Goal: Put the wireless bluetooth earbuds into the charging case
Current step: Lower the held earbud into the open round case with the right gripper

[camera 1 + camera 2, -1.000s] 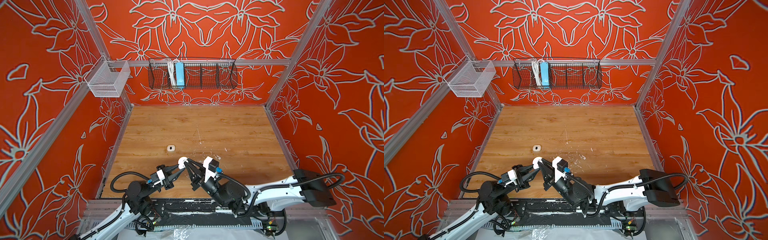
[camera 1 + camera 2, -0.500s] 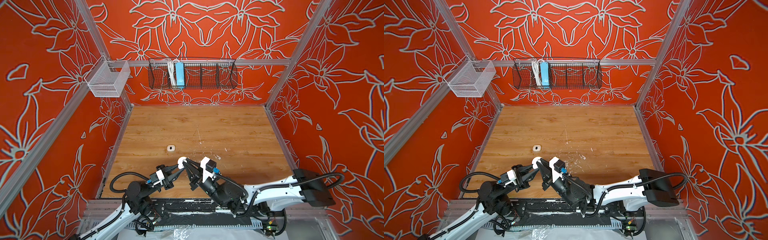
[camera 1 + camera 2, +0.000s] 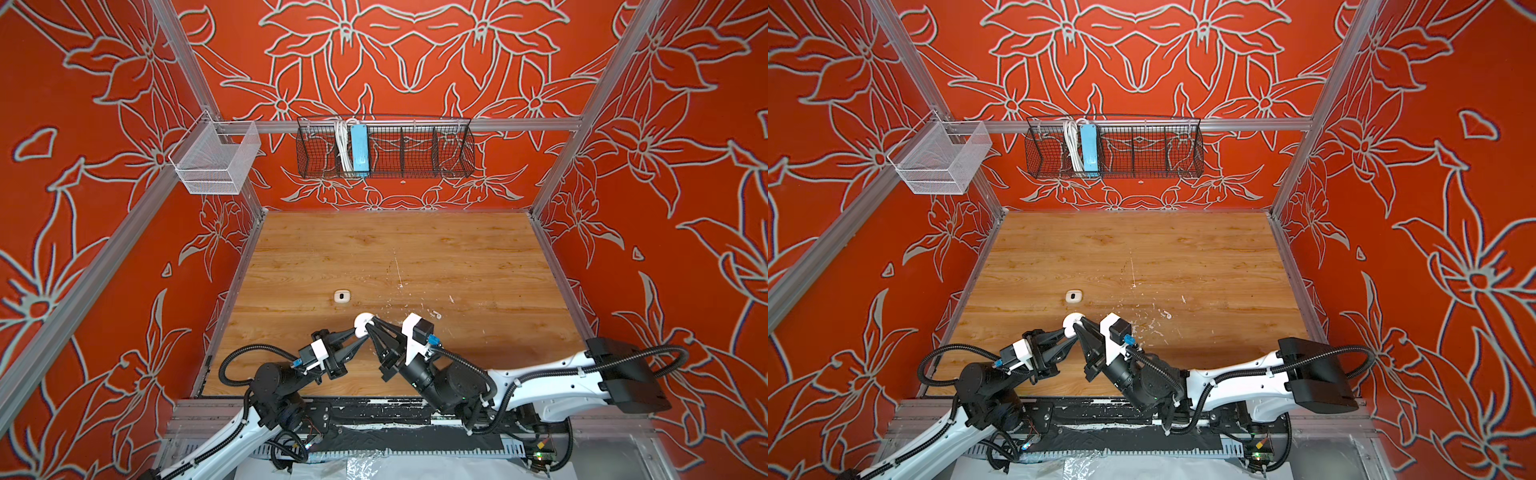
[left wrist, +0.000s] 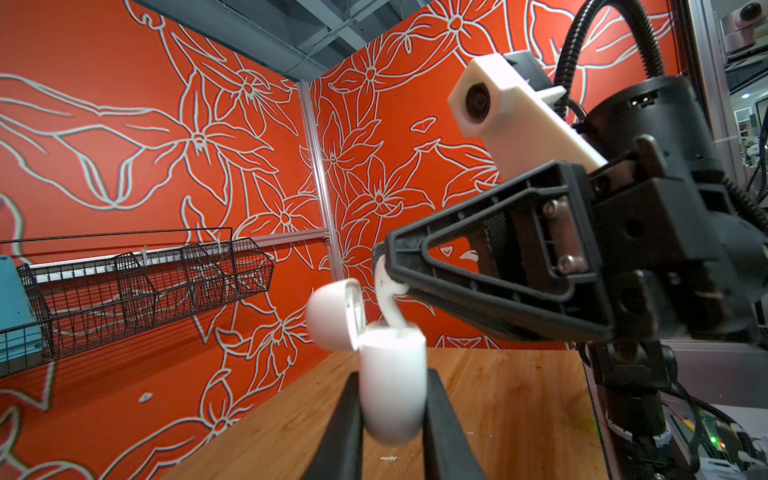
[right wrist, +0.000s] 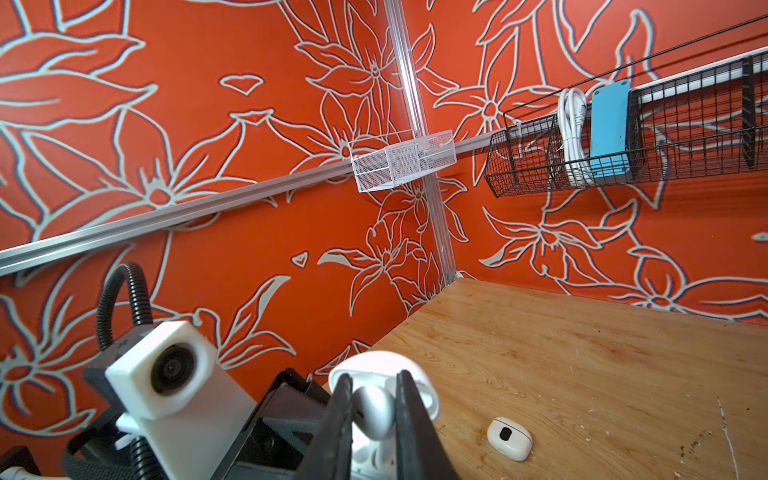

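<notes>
**A:** Where are we starting?

**B:** With the worktop (image 3: 415,249). It is a flat board of plank-grain wood, flecked with white scratches and walled by orange flower-print panels. Both arms are reaching in from the near edge and meeting just left of the middle.

**A:** Why are they meeting there?

**B:** We are judging that one is serving as a vice while the other does the fitting. The left hand (image 3: 360,331) is clamping its two black fingers (image 4: 345,424) tight on the flanks of the charging case (image 4: 392,374). As far as we can tell, it is holding the case up clear of the worktop. The mouth is facing upward, so the partner can reach it.

**A:** And the case itself?

**B:** We are looking at a smooth, glossy white shell, rounded everywhere, with its domed lid (image 4: 332,313) flipped back on the hinge.

**A:** What is the right hand doing?

**B:** The right hand (image 5: 372,386) is leaning in from the right. Its ribbed black fingers are drawn nearly together and are pinching an earbud (image 4: 388,305) by its bulb. That leaves the short stem pointing down, with its tip meeting the mouth of the case.

**A:** Is it seated?

**B:** Not yet, we are thinking, because most of the stem is showing above the rim. We cannot tell whether a second earbud is already inside.

**A:** Is anything smaller worth noting?

**B:** A cream rounded-square case (image 3: 342,296) with a dark oval mark is lying just beyond the hands, a little to the left and apart from them.
</notes>
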